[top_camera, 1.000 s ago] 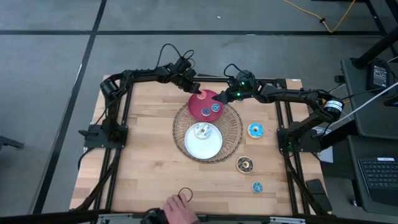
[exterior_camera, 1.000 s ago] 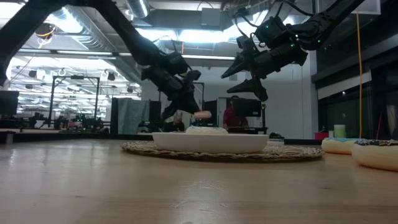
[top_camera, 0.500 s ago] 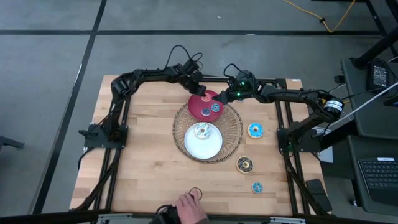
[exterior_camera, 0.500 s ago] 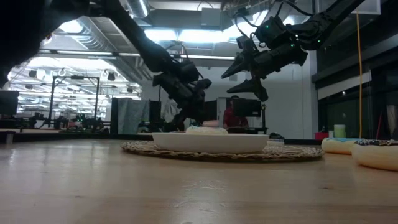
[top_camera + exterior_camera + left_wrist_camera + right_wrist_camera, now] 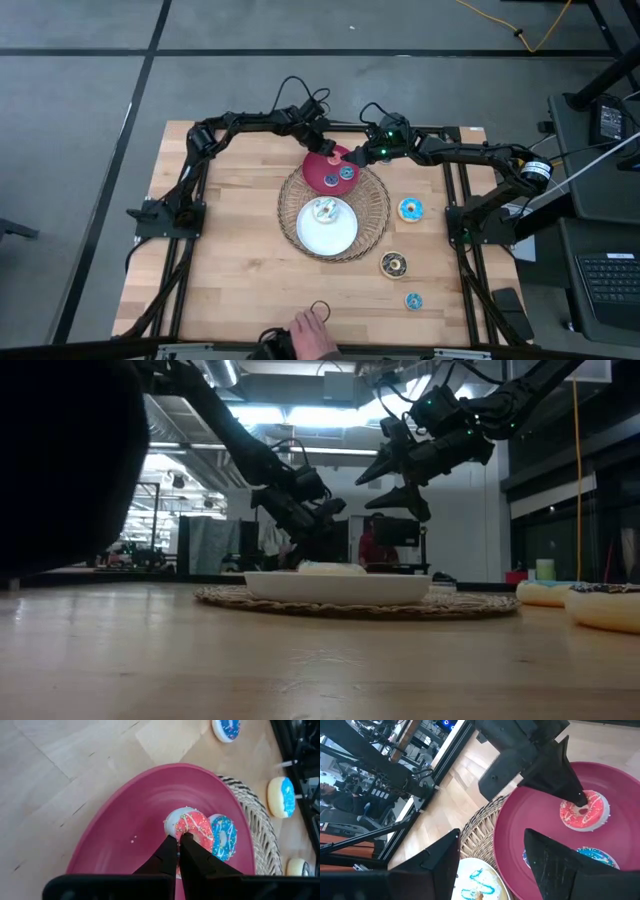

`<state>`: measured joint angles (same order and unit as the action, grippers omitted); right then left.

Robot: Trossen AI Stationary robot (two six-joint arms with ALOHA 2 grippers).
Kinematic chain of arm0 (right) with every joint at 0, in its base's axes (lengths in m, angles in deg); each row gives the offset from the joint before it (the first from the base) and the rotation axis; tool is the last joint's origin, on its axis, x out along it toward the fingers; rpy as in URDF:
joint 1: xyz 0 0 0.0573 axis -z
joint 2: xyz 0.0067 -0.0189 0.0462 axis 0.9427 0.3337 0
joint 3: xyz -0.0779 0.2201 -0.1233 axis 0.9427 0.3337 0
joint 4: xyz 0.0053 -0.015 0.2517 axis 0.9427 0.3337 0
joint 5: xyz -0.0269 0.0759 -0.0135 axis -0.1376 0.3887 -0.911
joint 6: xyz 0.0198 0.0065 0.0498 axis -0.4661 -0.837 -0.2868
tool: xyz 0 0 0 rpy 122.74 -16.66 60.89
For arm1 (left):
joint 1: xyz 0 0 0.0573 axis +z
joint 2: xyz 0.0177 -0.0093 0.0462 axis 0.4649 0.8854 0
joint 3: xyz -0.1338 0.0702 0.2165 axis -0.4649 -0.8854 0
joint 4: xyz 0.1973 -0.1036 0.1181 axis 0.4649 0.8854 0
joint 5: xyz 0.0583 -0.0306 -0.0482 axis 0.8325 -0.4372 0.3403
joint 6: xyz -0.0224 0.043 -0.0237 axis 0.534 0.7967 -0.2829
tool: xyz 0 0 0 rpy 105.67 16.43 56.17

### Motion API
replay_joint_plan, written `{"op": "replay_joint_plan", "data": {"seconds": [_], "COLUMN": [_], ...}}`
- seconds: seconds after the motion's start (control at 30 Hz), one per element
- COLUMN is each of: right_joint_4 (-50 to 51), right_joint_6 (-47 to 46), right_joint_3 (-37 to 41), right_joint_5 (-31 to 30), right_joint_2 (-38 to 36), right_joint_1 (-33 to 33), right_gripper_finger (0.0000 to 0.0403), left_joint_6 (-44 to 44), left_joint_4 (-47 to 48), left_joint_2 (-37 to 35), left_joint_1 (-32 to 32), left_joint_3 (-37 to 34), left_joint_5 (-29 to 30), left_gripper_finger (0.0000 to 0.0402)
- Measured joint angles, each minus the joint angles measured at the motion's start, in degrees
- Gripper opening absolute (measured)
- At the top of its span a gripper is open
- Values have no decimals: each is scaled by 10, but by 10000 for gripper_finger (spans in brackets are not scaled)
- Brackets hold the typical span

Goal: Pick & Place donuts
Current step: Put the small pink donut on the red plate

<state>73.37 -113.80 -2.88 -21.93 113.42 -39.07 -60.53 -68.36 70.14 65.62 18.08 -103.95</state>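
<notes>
Here the left gripper (image 5: 181, 840), fingers closed together, points into the pink donut (image 5: 194, 829) on the red plate (image 5: 130, 815). Pushing may slide it against the blue donut (image 5: 223, 836). The right gripper (image 5: 492, 865) hovers partly open nearby.

- A dark blur (image 5: 60, 460) blocks the low view's left side.
- The hand (image 5: 305, 338) is cut off at the high view's bottom edge.
- The donut (image 5: 297, 867) is cut by the picture's edge.

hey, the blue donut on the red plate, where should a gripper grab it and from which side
Grip the blue donut across its ring, from straight above. It lies flat on the red plate, close to the pink donut where the left gripper sits. One finger in the hole, one on the free outer edge, is probably safest.
</notes>
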Motion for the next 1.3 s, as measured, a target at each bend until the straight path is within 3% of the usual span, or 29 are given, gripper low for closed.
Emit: {"op": "replay_joint_plan", "data": {"seconds": [0.33,0.63,1.03,1.3], "right_joint_4": [1,1,1,1], "right_joint_6": [0,0,0,0], "right_joint_3": [0,0,0,0], "right_joint_5": [0,0,0,0], "right_joint_2": [0,0,0,0], "right_joint_1": [0,0,0,0], "right_gripper_finger": [220,220,220,220], "left_joint_6": [-16,-111,-150,-153], "left_joint_4": [-7,13,5,-8], "left_joint_2": [0,0,0,0], "left_joint_1": [-2,-2,-3,-3], "left_joint_3": [0,0,0,0], "left_joint_5": [7,25,30,5], "left_gripper_finger": [3,8,54,113]}}
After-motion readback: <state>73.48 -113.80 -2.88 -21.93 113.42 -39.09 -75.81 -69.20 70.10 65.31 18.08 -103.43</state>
